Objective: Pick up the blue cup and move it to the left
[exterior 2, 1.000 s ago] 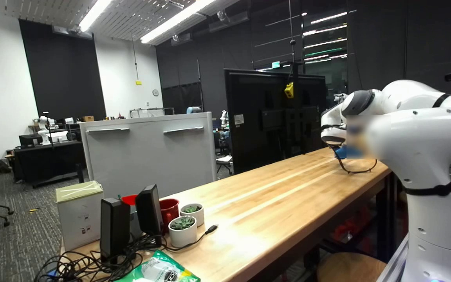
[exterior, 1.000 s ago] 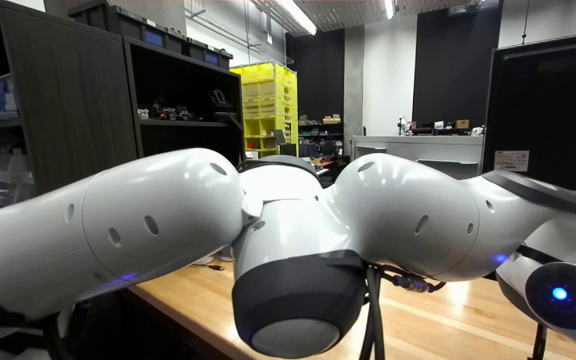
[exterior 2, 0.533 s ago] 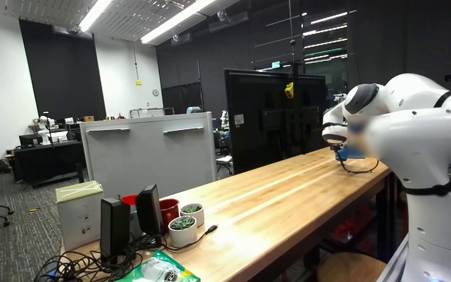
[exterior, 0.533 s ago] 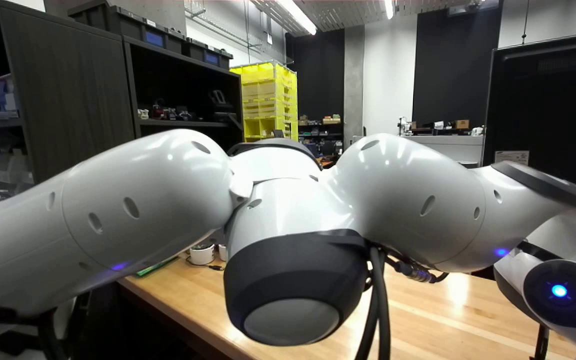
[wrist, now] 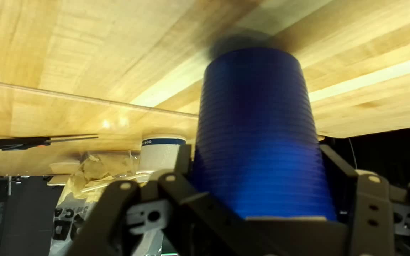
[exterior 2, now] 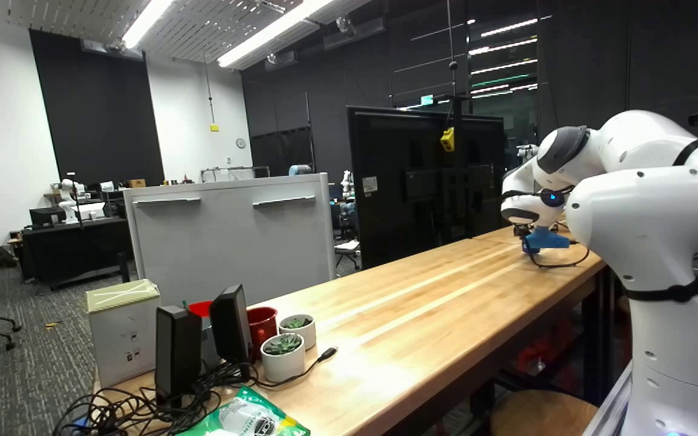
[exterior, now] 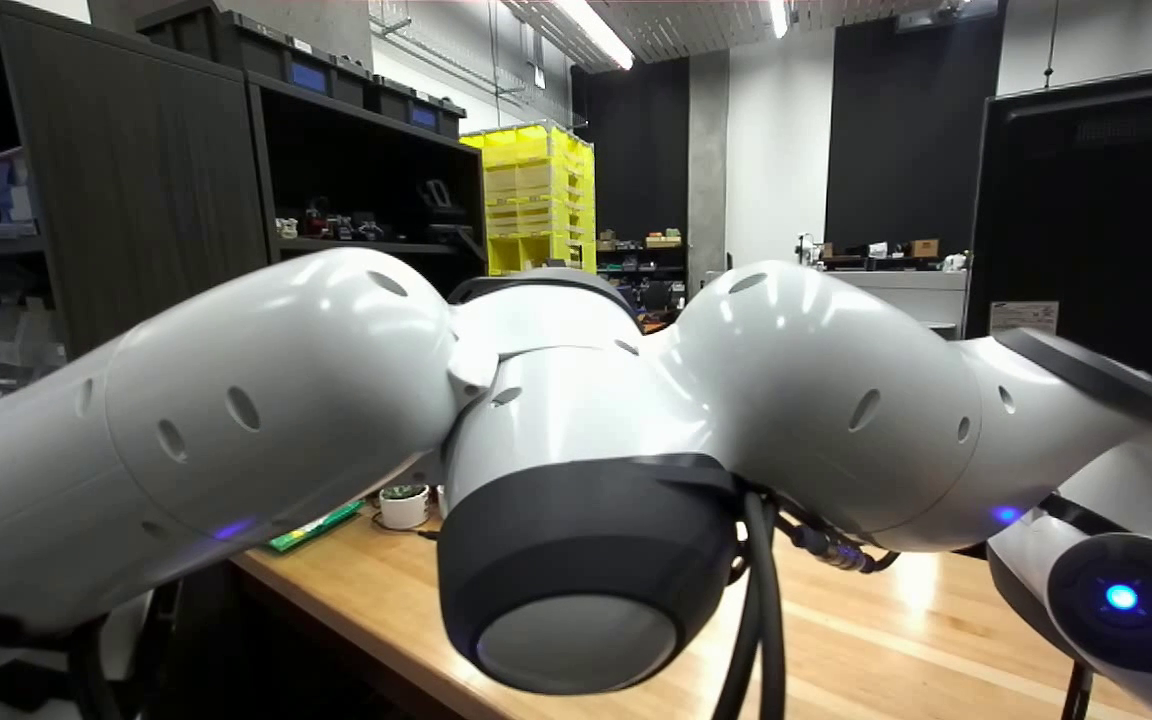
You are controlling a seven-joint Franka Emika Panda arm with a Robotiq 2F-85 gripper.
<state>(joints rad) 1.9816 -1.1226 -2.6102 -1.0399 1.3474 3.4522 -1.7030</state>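
In the wrist view the claw (wrist: 260, 161) is clamped on the blue cup (wrist: 256, 117), pressing its ridged wall from opposite sides, with the cup's narrower end pointing toward the worktop (wrist: 101, 46); blur hides whether the two touch. Farther off are a white container (wrist: 160, 155) with a dark blue band, a printed bag (wrist: 84, 188) just beside it, and a black-handled tool (wrist: 16, 143). In an exterior view the white arm (exterior 2: 658, 218) reaches over the worktop's far part, well apart from potted succulents (exterior 2: 283, 365) and a red container (exterior 2: 262, 325).

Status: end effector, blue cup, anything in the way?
End effector shut on blue cup. Contact with tabletop unclear. Blue-banded white container beyond; can't tell if it obstructs.
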